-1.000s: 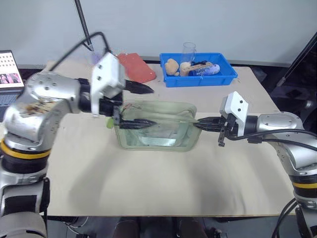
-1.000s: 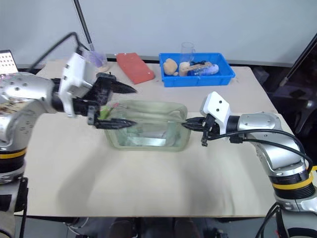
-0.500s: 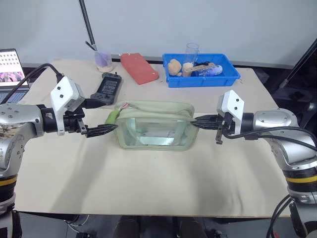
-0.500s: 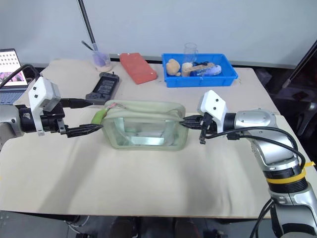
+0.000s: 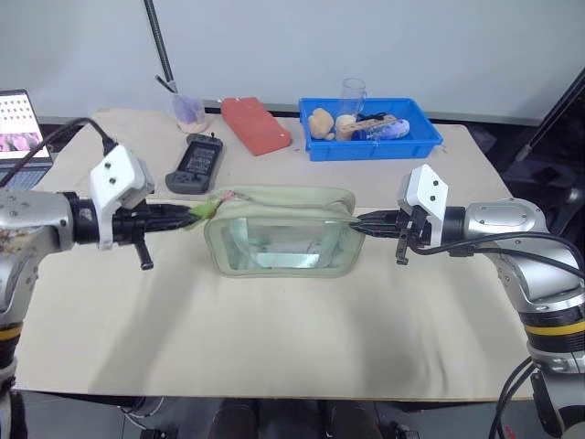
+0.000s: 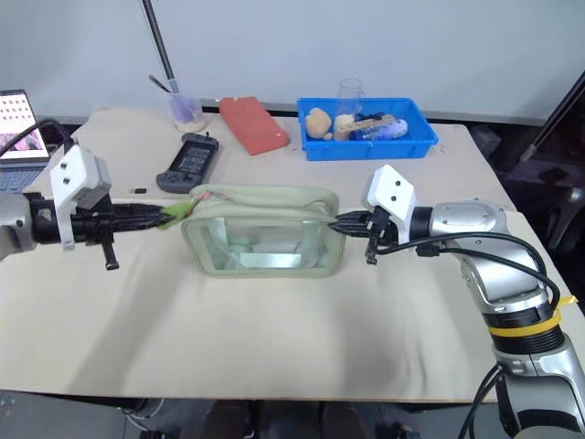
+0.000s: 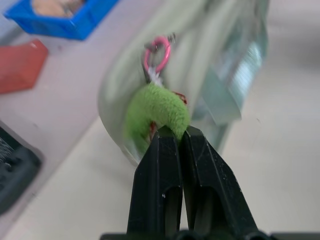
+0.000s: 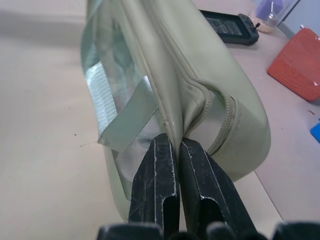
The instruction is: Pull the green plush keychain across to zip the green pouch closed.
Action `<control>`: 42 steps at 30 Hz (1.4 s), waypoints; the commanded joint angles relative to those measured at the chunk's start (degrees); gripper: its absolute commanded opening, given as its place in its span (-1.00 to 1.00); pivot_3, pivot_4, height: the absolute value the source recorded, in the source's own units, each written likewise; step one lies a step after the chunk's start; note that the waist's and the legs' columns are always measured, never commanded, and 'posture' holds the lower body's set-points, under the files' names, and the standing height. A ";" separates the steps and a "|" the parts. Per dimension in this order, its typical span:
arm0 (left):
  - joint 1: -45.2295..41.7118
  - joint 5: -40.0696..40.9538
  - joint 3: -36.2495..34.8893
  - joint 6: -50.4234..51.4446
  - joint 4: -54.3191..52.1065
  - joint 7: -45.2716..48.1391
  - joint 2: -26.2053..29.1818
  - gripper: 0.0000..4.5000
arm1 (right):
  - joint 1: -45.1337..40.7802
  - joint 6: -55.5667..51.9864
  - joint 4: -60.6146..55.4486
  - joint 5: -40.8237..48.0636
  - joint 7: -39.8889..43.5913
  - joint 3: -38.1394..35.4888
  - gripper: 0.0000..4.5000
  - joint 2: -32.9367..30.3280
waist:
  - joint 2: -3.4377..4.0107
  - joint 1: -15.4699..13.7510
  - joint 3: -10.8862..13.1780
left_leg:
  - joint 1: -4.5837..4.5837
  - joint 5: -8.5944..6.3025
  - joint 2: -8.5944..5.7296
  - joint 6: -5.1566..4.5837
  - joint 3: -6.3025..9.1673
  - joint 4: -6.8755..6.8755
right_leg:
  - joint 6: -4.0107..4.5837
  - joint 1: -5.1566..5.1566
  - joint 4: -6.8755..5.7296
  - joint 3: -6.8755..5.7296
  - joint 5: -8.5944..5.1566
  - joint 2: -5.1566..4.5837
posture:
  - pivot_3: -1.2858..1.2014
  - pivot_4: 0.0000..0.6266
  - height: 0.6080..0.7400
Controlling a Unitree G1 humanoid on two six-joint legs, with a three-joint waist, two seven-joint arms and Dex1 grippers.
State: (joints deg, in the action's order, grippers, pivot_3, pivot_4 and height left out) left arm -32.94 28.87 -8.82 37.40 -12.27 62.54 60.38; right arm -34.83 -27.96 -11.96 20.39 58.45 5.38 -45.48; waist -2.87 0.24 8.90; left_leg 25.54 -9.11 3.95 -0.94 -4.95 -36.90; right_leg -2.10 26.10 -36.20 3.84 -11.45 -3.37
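Keychain (image 7: pixel 156 111) clamped in left gripper (image 7: pixel 173 134), right gripper (image 8: pixel 173 141) pinching pouch (image 5: pixel 279 233) end; zip still open.

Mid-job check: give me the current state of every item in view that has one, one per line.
left gripper: jaws shut on the green plush keychain
right gripper: jaws shut on the end of the green pouch
green pouch: upright on the table, held at both ends
green plush keychain: at the pouch's left end, bent where pinched
blue tray: holding several small items
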 commanded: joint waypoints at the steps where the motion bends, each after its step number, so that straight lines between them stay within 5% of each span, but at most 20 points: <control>1: -6.91 -0.77 2.61 -2.54 -0.27 0.60 -1.02 -0.98 | -0.67 0.28 -1.74 -0.03 -0.64 -2.09 -1.00 -0.39 | 0.00 -0.03 0.00 | 0.01 0.00 0.00 0.00 -0.01 0.00 | 0.00 -0.01 0.02 0.00 0.00 0.00 | 0.03 -0.52 1.00; 5: -14.07 -5.33 9.78 -7.07 0.90 0.06 -6.37 -0.98 | -0.45 -0.31 -2.63 0.02 -1.35 -1.98 -1.00 -0.03 | 0.00 -0.28 0.00 | 0.00 0.00 -0.04 -0.01 0.00 -0.01 | -0.02 -0.04 0.02 0.01 0.00 0.00 | 0.03 -0.52 1.00; 12: -13.72 -12.88 16.74 -17.44 4.65 2.42 -11.02 -0.98 | 0.15 -1.72 -4.35 0.51 -2.74 -2.63 -1.00 -0.12 | 0.01 0.26 0.00 | 0.00 0.01 -0.01 -0.02 0.03 0.00 | -0.02 -0.01 -0.03 0.02 0.01 0.07 | 0.03 -0.52 1.00; 15: -14.29 -11.47 15.57 -17.00 5.49 4.22 -10.87 -0.57 | 0.90 -2.00 -4.80 0.50 -3.15 -3.03 -1.00 -0.44 | 0.01 0.38 0.00 | 0.01 0.00 -0.01 -0.02 0.05 0.00 | -0.03 -0.02 -0.03 0.03 0.00 0.06 | 0.03 -0.52 1.00; 22: -14.86 -10.40 12.13 -13.76 6.61 7.02 -6.72 0.98 | 1.70 -2.18 -5.27 0.45 -3.42 -3.41 -1.00 -0.40 | 0.01 0.50 0.00 | 0.02 0.01 -0.01 -0.02 0.06 -0.03 | -0.04 -0.02 -0.03 0.03 0.00 0.06 | 0.03 -0.52 1.00; 23: -14.30 -10.33 11.40 -13.22 6.71 7.13 -5.69 0.99 | 1.62 -2.06 -5.08 0.36 -3.36 -3.33 -1.00 -0.43 | 0.01 0.52 0.00 | 0.01 0.01 -0.01 -0.03 0.06 -0.03 | -0.04 -0.02 -0.03 0.02 0.00 0.06 | 0.03 -0.52 1.00; 28: -7.92 -10.07 8.55 -11.50 5.91 6.56 -2.61 0.99 | 0.87 -1.67 -4.38 0.12 -2.94 -2.77 -1.00 -0.24 | 0.01 0.54 0.00 | 0.00 0.00 -0.01 -0.03 0.04 -0.02 | -0.04 -0.02 -0.04 0.03 -0.01 0.05 | 0.03 -0.52 1.00; 33: -1.71 -11.70 7.87 -13.90 5.53 2.73 -5.27 0.99 | 0.00 -1.55 -3.87 -0.03 -2.53 -2.27 -1.00 -0.08 | 0.00 0.22 0.00 | 0.01 0.00 0.00 -0.02 0.04 -0.03 | -0.03 -0.03 -0.04 0.02 0.00 0.03 | 0.03 -0.52 1.00; 36: 0.32 -11.53 7.76 -14.87 5.17 2.42 -6.19 0.63 | -0.05 -1.50 -3.88 -0.11 -2.17 -2.24 -1.00 -0.21 | 0.01 0.23 0.00 | 0.03 0.00 -0.01 -0.02 0.03 -0.05 | -0.03 -0.02 -0.03 0.02 0.00 0.02 | 0.03 -0.52 1.00; 42: 0.86 -10.81 7.36 -14.30 4.10 2.04 -6.45 -0.71 | -0.25 -1.88 -4.11 0.02 -1.98 -2.31 -1.00 -0.37 | 0.01 0.43 0.00 | 0.02 0.00 0.00 -0.02 0.03 -0.03 | -0.02 0.00 -0.03 0.02 0.00 0.03 | 0.03 -0.52 1.00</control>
State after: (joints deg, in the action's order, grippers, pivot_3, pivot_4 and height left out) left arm -31.50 17.40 0.52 23.73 -6.32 65.03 53.86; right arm -33.35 -30.30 -15.12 20.41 56.29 4.43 -45.27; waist -2.86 0.67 8.90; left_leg 25.57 -9.11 3.95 -0.96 -4.91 -36.93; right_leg -2.12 26.10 -36.23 3.86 -11.45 -3.33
